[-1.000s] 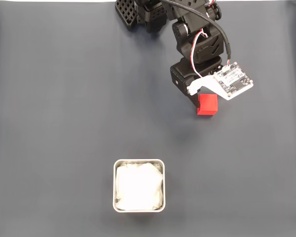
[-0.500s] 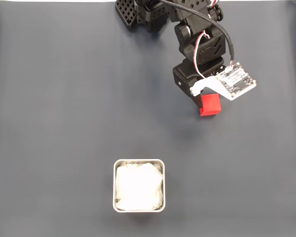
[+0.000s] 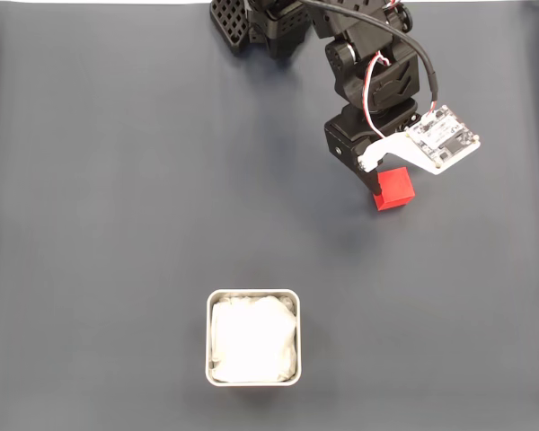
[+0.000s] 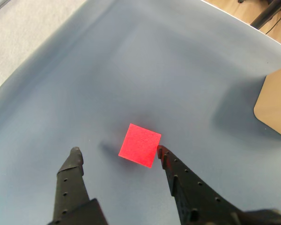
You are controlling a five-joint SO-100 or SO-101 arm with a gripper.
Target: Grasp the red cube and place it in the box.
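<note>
A small, bright red matte cube (image 3: 394, 189) lies on the dark slate-blue worktop (image 3: 117, 197), up and to the right of the square, rounded-corner metal box with its white wrinkled lining (image 3: 252, 337) in the fixed view, and well apart from it. The black arm reaches down from the top edge of that view, and a white-mounted circuit board (image 3: 441, 136) on its wrist sits just above and to the right of the cube, partly overlapping the cube's upper edge.

In the wrist view the gripper (image 4: 117, 151) hangs with its two black fingers (image 4: 73, 168) spread, holding nothing. The cube (image 4: 140, 145) rests on the worktop between them: its right corner looks to touch the tip of the right-hand finger, while the left-hand finger stands clear of it with bare worktop between. The cube sits turned diamond-wise to the fingers.
</note>
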